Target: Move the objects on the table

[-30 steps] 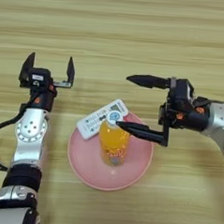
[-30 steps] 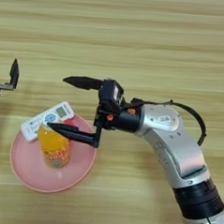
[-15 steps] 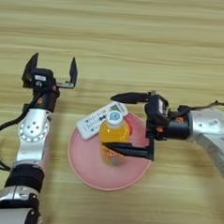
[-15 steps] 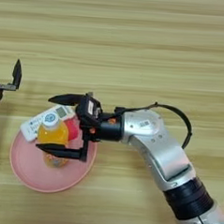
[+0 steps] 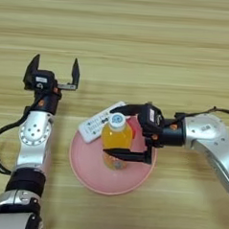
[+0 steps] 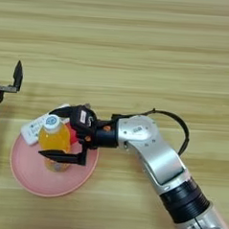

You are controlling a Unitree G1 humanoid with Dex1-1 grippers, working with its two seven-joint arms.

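The orange-drink bottle [image 5: 116, 141] with its white cap stands upright on the round pink plate [image 5: 86, 171]. The white remote control [image 5: 98, 126] lies slanted across the plate's far-left rim, just behind the bottle. My right gripper [image 5: 111, 132] reaches in from the right and is open, with one black finger on the far side of the bottle and the other on its near side; I cannot tell if they touch it. My left gripper [image 5: 54, 70] stands open over the bare table [image 5: 139, 51], left of the plate and holding nothing.
A small red thing [image 6: 75, 133] shows on the plate between the bottle and the right gripper's palm. The right forearm [image 6: 152, 154] runs from the lower right across the table. Bare wood lies beyond the plate.
My right gripper has moved down, over the plate, until its fingers stand on either side of the bottle. The bottle, remote and left arm have stayed in place.
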